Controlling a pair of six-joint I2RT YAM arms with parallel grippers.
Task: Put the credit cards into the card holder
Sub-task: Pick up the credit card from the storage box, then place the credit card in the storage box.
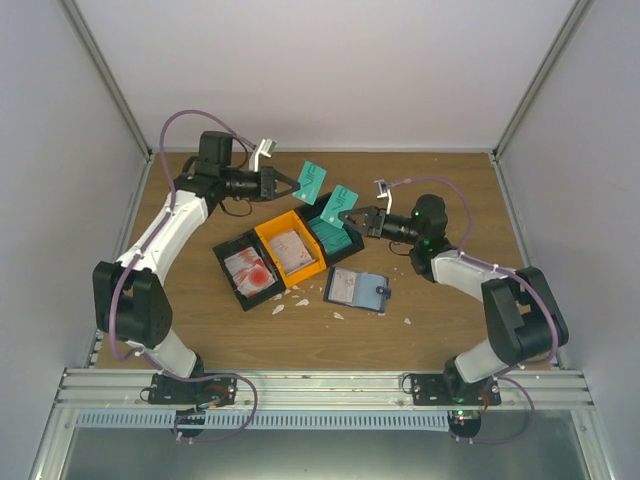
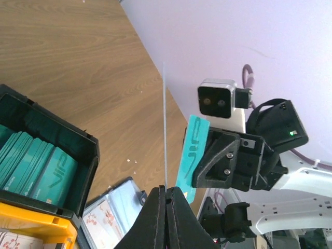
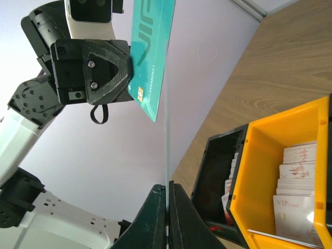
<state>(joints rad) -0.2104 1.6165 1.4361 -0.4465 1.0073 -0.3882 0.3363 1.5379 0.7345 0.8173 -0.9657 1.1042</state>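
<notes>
Holder [image 1: 357,290], lying open and flat on the table [image 1: 330,345] nearest the arm bases, shows a pale patterned face in its left half; whether that is a card already slotted cannot be told. Behind it, three bins [image 1: 228,277] hold stacks [image 1: 292,250] of white-and-red, pinkish and teal cards, so most of the job appears undone. Farthest back, raised above the bins and clear of the holder, the left gripper [image 1: 290,183] is pinched shut on a teal card [image 1: 313,178] and the right gripper [image 1: 350,216] on a second teal card [image 1: 340,202], neither yet delivered.
</notes>
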